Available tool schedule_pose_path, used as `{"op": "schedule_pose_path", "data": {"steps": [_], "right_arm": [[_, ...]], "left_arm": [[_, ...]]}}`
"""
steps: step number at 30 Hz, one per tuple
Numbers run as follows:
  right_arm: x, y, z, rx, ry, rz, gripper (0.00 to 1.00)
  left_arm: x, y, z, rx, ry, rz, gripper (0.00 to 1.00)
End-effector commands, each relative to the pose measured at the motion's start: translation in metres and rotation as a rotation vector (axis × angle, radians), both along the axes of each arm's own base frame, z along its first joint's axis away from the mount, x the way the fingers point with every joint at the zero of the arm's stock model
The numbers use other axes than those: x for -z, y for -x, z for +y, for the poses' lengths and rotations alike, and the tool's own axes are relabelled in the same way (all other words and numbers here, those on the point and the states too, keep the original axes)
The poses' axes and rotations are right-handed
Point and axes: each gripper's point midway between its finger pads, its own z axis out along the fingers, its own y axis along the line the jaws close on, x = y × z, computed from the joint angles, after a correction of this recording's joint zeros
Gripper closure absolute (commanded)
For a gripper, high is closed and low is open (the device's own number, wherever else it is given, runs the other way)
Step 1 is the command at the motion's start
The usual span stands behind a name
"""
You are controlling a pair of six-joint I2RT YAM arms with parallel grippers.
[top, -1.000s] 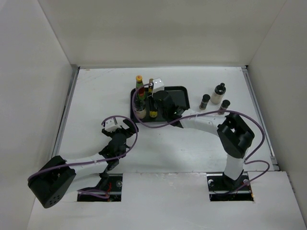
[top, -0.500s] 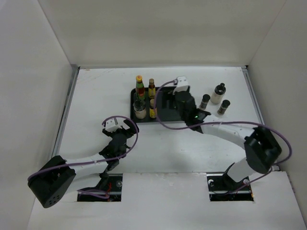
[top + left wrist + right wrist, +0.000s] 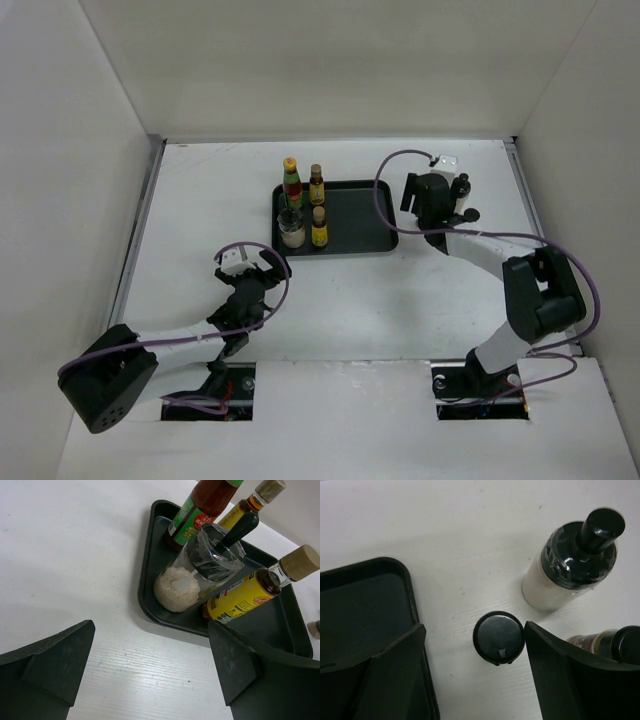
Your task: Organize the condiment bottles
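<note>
While wide apart and empty, right tool (image 3: 474,626) over dark-capped jar (image 3: 498,637); left tool (image 3: 151,630) likewise.

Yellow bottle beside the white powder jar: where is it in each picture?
Top external: yellow bottle at the black tray's left end, right of the jar.
Left wrist: right of centre, beside the same jar.
Right wrist: not in it.
Shared landmark: the black tray, seen in all three.

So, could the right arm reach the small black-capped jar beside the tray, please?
Probably yes: the right gripper hangs open directly above the black-capped jar, nothing between them; the whitish jar stands close but apart.
</note>
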Motion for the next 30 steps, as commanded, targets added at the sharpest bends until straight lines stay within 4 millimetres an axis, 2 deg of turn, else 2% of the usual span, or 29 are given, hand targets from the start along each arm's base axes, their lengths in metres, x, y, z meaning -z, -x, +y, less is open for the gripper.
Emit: {"op": "schedule_pose_path", "data": {"steps": [1, 5, 8, 9, 11, 16, 18, 25, 30], "right_arm": [[-0.006, -0.013, -0.008, 0.035, -0.049, -0.024, 0.17], [0.007, -0.019, -0.013, 0.052, -0.055, 0.007, 0.28], [0.012, -0.023, -0.015, 0.053, -0.056, 0.018, 0.48], [0.008, -0.024, -0.012, 0.049, -0.062, 0.003, 0.55], [-0.007, -0.025, -0.009, 0.043, -0.066, -0.051, 0.62], [-0.065, -0.028, 0.037, -0.071, -0.078, -0.204, 0.64], [-0.077, -0.033, 0.061, -0.123, -0.080, -0.225, 0.64], [-0.076, -0.067, 0.144, -0.276, -0.116, -0.221, 0.62], [-0.068, -0.084, 0.190, -0.353, -0.124, -0.187, 0.61]], "left_arm": [[-0.024, -0.009, -0.008, -0.001, 0.072, -0.061, 0.00], [-0.025, -0.009, -0.012, 0.011, 0.073, -0.060, 0.00], [-0.021, -0.009, -0.009, -0.001, 0.062, -0.050, 0.00], [-0.021, -0.010, -0.011, 0.005, 0.062, -0.049, 0.00], [-0.023, -0.010, -0.012, 0.010, 0.067, -0.053, 0.00], [-0.018, -0.010, -0.012, 0.008, 0.056, -0.042, 0.00], [-0.022, -0.010, -0.013, 0.011, 0.066, -0.052, 0.00], [-0.024, -0.008, -0.012, 0.013, 0.073, -0.060, 0.00], [-0.022, -0.009, -0.012, 0.013, 0.068, -0.055, 0.00]]}}
